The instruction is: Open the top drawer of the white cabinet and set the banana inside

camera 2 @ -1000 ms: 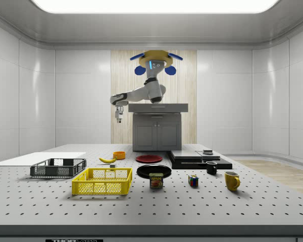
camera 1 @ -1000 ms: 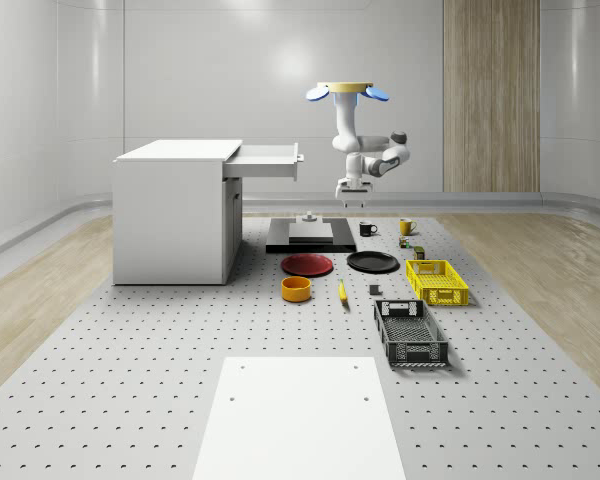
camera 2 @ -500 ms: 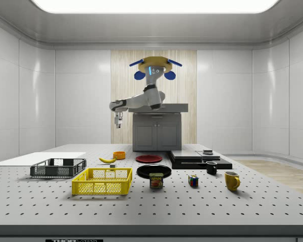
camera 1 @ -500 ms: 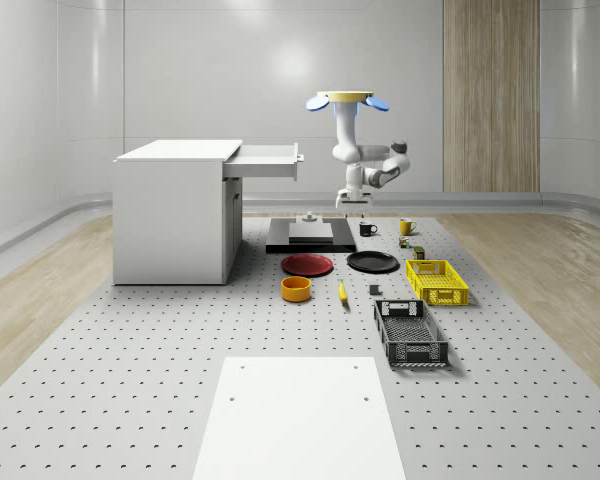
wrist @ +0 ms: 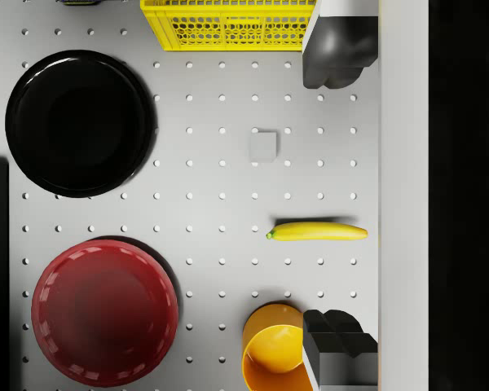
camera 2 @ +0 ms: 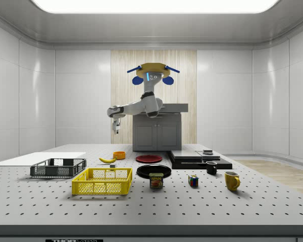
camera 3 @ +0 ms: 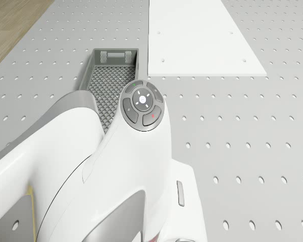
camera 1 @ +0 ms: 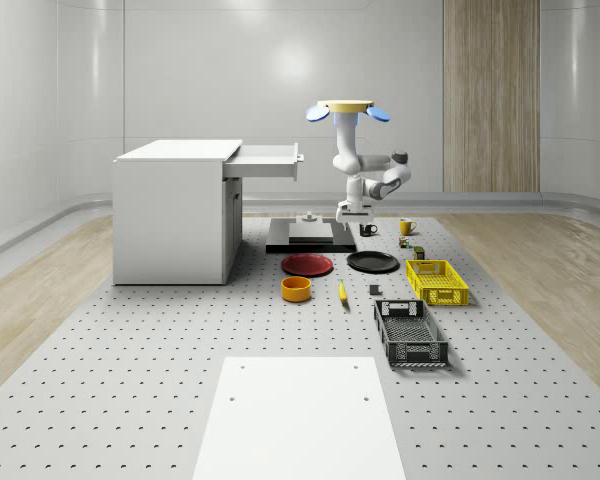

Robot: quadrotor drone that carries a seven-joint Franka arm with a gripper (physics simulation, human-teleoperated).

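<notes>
Since the earlier frames: drone (camera 1: 345, 108) has sunk a little and the tool (camera 1: 346, 212) has come lower, now nearer the bench (camera 1: 130, 390); the objects on the bench lie as before.

Drone: hovers in the air over the middle of the bench, about level with the plates, to the whole-scene view's right of the cabinet. Arm bent at the elbow, wrist turned down.

Tool: hangs in the air with nothing in it, fingers (wrist: 336, 49) set wide apart, pointing down at the bench. In the wrist view the banana lies between the two finger ends, well below them.

White cabinet (camera 1: 175, 210): stands at the whole-scene view's left of the bench. Top drawer (camera 1: 268, 162) pulled out.

Banana (camera 1: 342, 291): lies flat on the bench, outside the drawer, between the orange bowl (camera 1: 296, 289) and the black basket (camera 1: 410, 333). Apart from both.

Red plate (camera 1: 308, 264): flat on the bench, beside the black plate, just beyond the orange bowl.

Yellow basket (camera 1: 437, 281): on the bench, to the whole-scene view's right of the black plate.

Small grey block (wrist: 262, 146): on the bench between banana and yellow basket.

Black slab (camera 1: 310, 236): behind the plates, with a small object on top.

Black mug (camera 1: 367, 229), yellow mug (camera 1: 406, 226): at the far edge.

White panel (camera 1: 298, 415): flat at the near end of the bench.
</notes>
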